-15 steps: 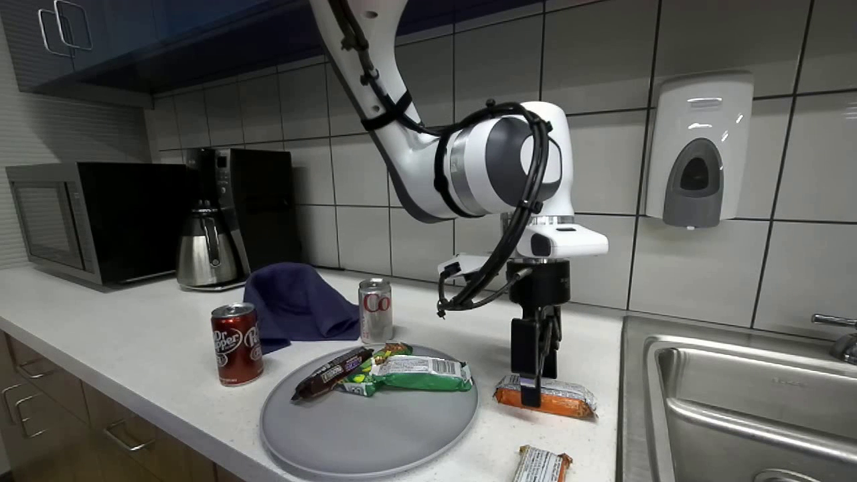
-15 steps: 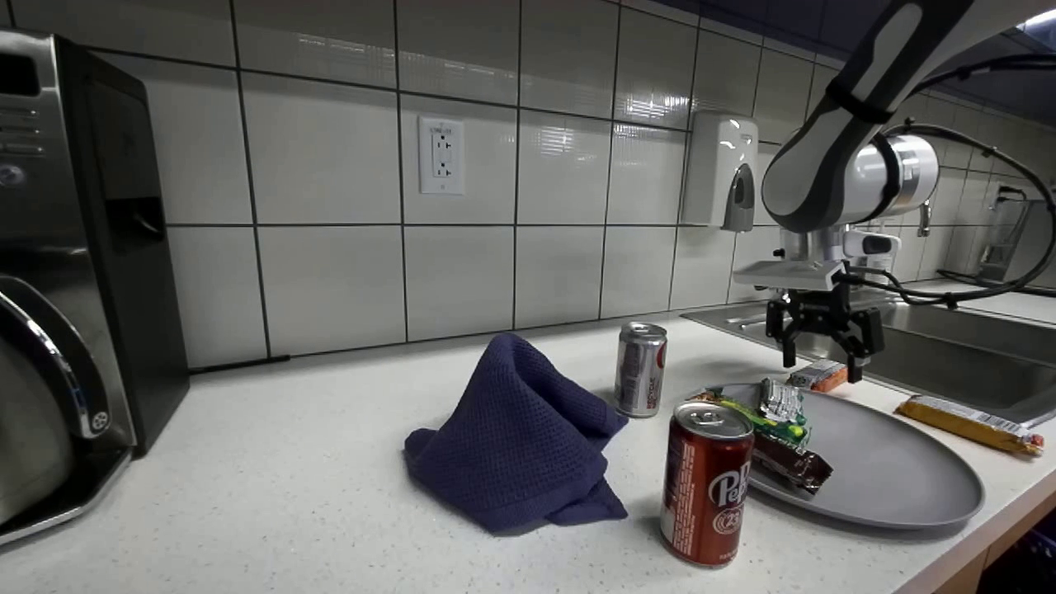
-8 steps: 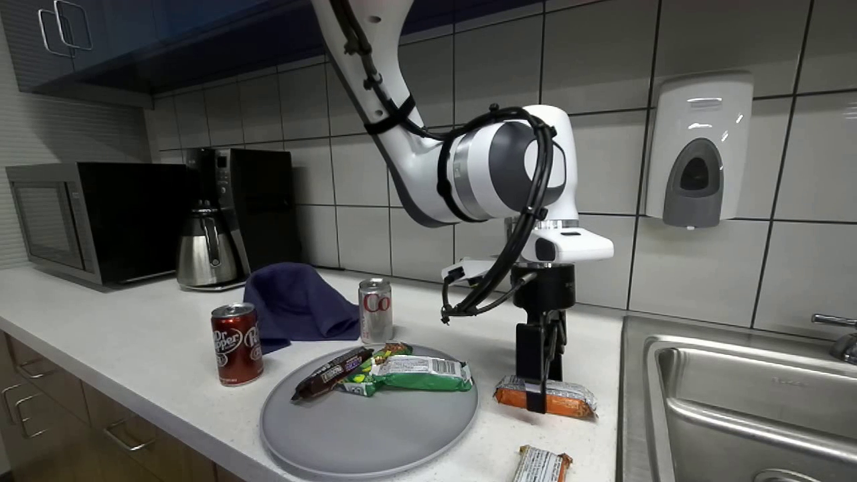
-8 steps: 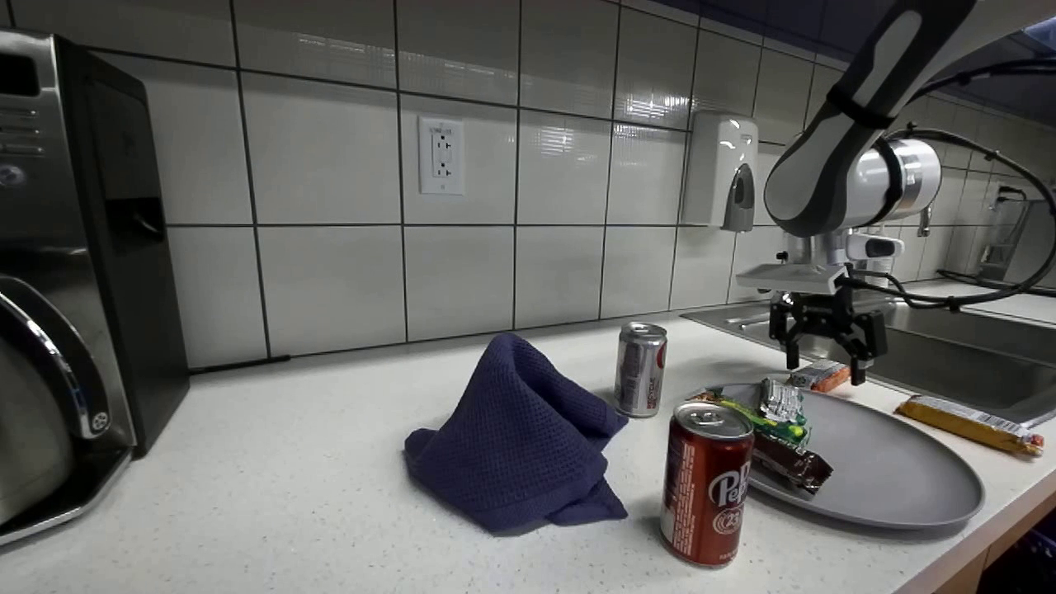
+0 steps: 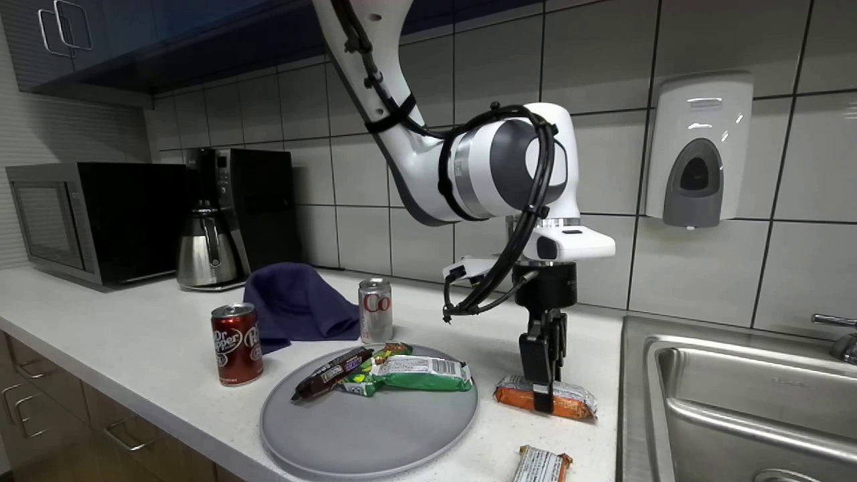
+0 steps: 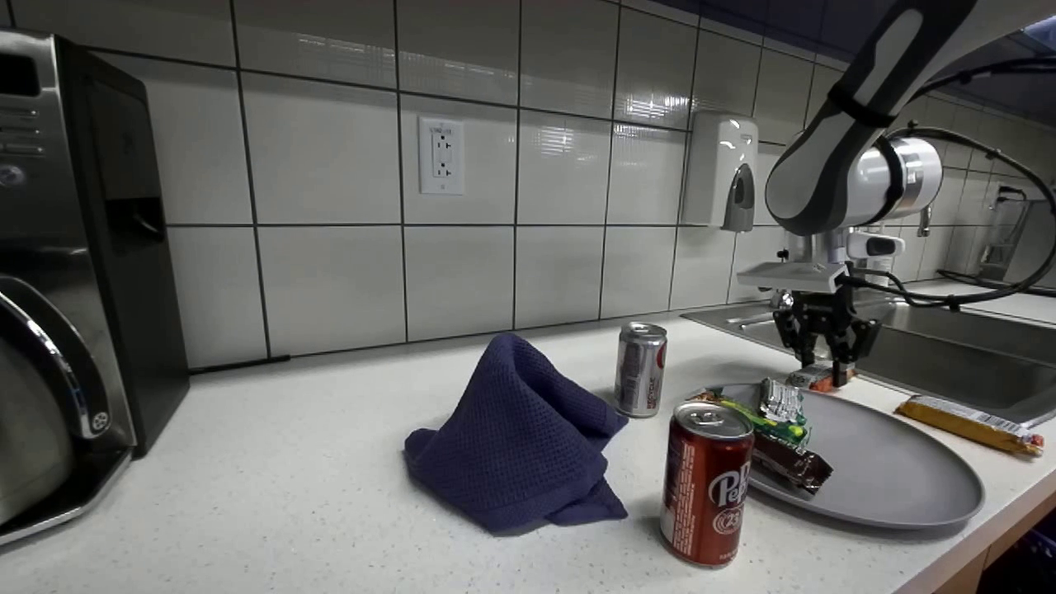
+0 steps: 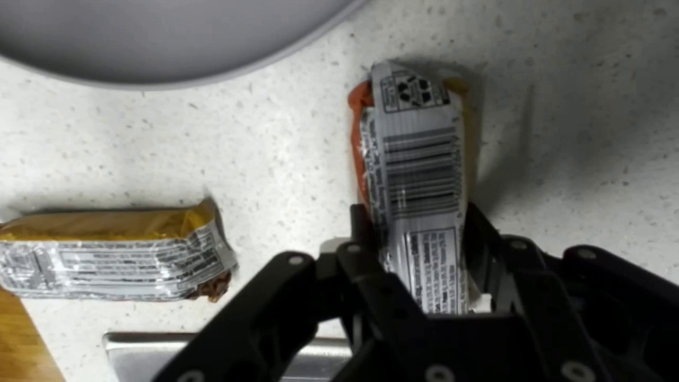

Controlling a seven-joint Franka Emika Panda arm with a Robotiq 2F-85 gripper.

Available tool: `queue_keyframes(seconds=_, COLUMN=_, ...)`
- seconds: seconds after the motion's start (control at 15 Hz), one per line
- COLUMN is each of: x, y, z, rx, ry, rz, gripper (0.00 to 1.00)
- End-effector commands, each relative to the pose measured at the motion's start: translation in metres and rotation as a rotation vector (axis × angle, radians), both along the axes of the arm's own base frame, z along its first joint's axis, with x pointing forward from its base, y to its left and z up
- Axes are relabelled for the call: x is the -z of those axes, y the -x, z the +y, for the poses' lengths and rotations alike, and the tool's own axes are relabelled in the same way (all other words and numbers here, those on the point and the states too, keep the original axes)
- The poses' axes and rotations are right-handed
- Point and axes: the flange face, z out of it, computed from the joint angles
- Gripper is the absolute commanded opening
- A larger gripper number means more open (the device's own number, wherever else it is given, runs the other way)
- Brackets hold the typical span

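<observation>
Inward is the way my gripper (image 6: 823, 369) has gone since 1 second ago: the fingers (image 5: 543, 400) stood wide apart then, and now they press in on the orange-wrapped bar (image 5: 574, 406). They've also slid a touch toward the sink (image 5: 641, 402), while the bar looks unmoved.

In the wrist view I can read the grip best: I'm grasping that bar with 1 finger against each long side, its printed silver face up and its near end hidden under the gripper. To do this well, I'd judge, I should keep the fingers square to those sides, finish the squeeze gently, and press hard enough for a slick wrapper without mashing what's inside.

In an exterior view I have the bar lying on the counter (image 5: 134, 321) between the gray plate (image 5: 355, 435) and the sink, held near its middle. My count: 1 plate bearing 3 bars, 1 brown bar (image 5: 331, 376) and what look like 2 green bars (image 5: 422, 381) overlapping; 2 cans, the Dr Pepper can (image 5: 238, 355) and the silver can (image 5: 376, 318); 1 blue cloth (image 5: 301, 304); 1 microwave (image 5: 134, 221); 1 coffee maker (image 5: 261, 214); 1 soap dispenser (image 5: 703, 117).

In an exterior view I also get 1 wall outlet (image 6: 442, 155) and, beside the plate, the gold-wrapped bar (image 6: 965, 423) lying on the counter. That makes 2 bars off the plate, 5 bars in all.
</observation>
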Motion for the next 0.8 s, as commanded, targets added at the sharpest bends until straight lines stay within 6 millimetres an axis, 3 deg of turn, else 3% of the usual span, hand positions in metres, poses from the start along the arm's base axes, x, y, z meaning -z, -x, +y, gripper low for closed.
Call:
queue_keyframes(seconds=0.0, x=-0.010, y=0.003, z=-0.003, rx=-0.010, ry=-0.006, rz=-0.006, gripper=0.19)
queue_keyframes(seconds=0.27, x=-0.021, y=0.008, z=-0.001, rx=-0.022, ry=-0.011, rz=-0.014, gripper=0.19)
queue_keyframes(seconds=0.73, x=-0.056, y=0.027, z=0.011, rx=-0.119, ry=-0.039, rz=-0.043, gripper=0.19)
